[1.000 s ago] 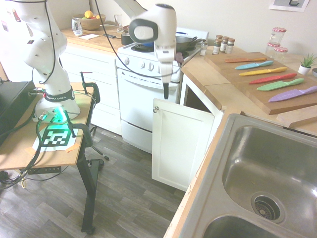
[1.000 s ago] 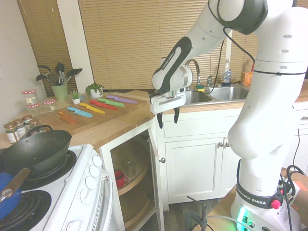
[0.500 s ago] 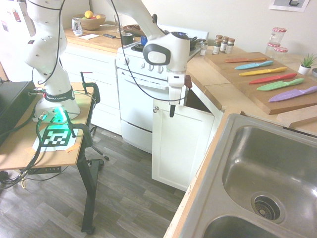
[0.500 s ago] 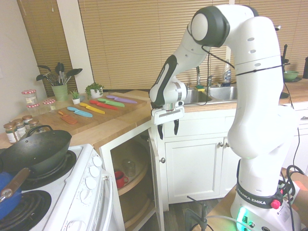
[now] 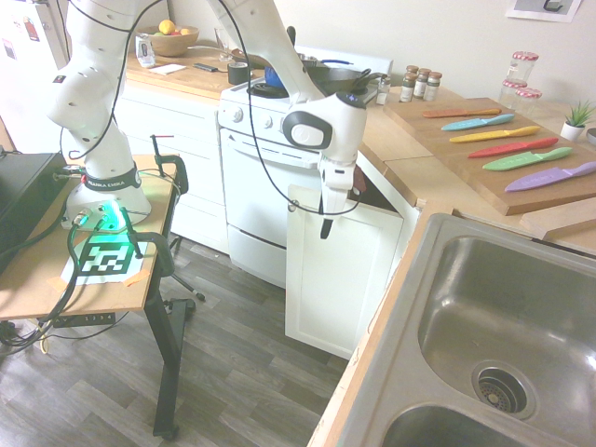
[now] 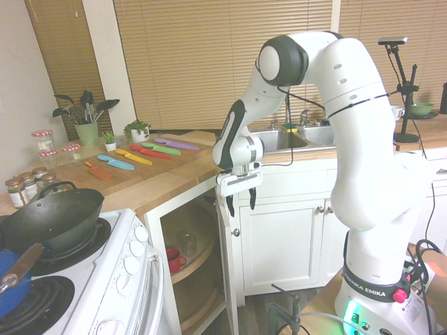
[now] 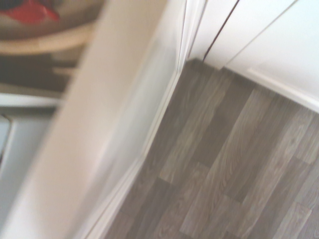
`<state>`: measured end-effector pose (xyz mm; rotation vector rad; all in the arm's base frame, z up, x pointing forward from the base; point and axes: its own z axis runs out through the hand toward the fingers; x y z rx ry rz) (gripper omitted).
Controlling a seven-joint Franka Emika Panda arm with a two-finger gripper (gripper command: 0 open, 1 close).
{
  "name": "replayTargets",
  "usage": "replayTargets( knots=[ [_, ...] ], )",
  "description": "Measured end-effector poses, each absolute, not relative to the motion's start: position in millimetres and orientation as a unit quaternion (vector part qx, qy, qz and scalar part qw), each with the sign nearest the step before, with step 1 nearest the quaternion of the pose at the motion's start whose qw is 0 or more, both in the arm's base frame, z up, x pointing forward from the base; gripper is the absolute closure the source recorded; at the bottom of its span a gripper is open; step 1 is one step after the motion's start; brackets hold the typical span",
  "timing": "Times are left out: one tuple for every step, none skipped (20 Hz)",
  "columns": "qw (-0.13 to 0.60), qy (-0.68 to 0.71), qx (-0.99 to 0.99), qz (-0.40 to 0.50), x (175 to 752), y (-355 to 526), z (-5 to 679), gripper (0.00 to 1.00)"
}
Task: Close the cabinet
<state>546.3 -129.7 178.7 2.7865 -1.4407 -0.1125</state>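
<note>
**End effector over the top edge of the open cabinet door**

End effector [image 6: 241, 200] pointing straight down, its two dark fingers [image 6: 252, 197] apart, nothing between them. It hangs at the top edge of the door [image 5: 340, 270]; cannot tell whether it touches.

The cabinet [image 6: 192, 262] sits under the wood worktop [image 6: 164, 183], between the white oven [image 5: 261, 186] and the wider white cabinets [image 6: 283, 241] beneath the sink. Door swung wide open: tall, narrow, white, flat recessed panel. Wrist view shows its top edge [image 7: 114, 124] as a pale blurred band above grey wood-plank floor [image 7: 234, 164].

Inside the cabinet: curved, pale wood shelves [image 6: 195, 259], rounded front edge like a turntable. On the upper shelf a red mug [image 6: 174, 259] and a clear glass jar [image 6: 187, 243], just beside each other. Lower shelf too dim to read.

On the worktop a wooden cutting board [image 5: 507, 154] with a row of coloured knives [image 5: 517, 147] laid side by side. Small spice jars [image 5: 419, 84] at the worktop's far end. A green pot [image 6: 88, 131] holds dark utensils; a little potted plant [image 6: 138, 130] close by.

On the oven top, a dark wok [image 6: 52, 220], round and matte. Stainless double sink [image 5: 507, 326], smooth, shiny basins. Wooden bowl [image 5: 173, 39] with fruit on the far worktop.
</note>
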Motion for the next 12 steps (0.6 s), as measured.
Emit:
replayTargets(
  knots=[
    [0.002,-0.455,0.890,-0.036,546.1,-127.8,173.9,0.00],
    [0.003,-0.451,0.892,-0.034,546.7,-125.8,171.0,1.00],
    [0.002,-0.447,0.894,-0.030,547.2,-123.8,169.8,1.00],
    [0.001,-0.444,0.896,-0.027,547.3,-122.4,169.4,1.00],
    [0.000,-0.442,0.897,-0.022,547.6,-121.5,169.4,1.00],
    [0.000,-0.441,0.897,-0.020,547.4,-121.1,169.1,1.00],
    [-0.001,-0.440,0.898,-0.018,547.1,-120.8,168.8,1.00],
    [-0.001,-0.439,0.898,-0.016,546.7,-120.5,168.4,1.00],
    [-0.001,-0.439,0.899,-0.015,546.7,-120.3,168.3,1.00],
    [-0.002,-0.437,0.899,-0.015,546.9,-119.8,168.5,1.00],
    [-0.002,-0.437,0.900,-0.014,547.1,-119.3,168.5,1.00],
    [-0.002,-0.436,0.900,-0.014,547.3,-119.1,168.7,1.00]
  ],
)
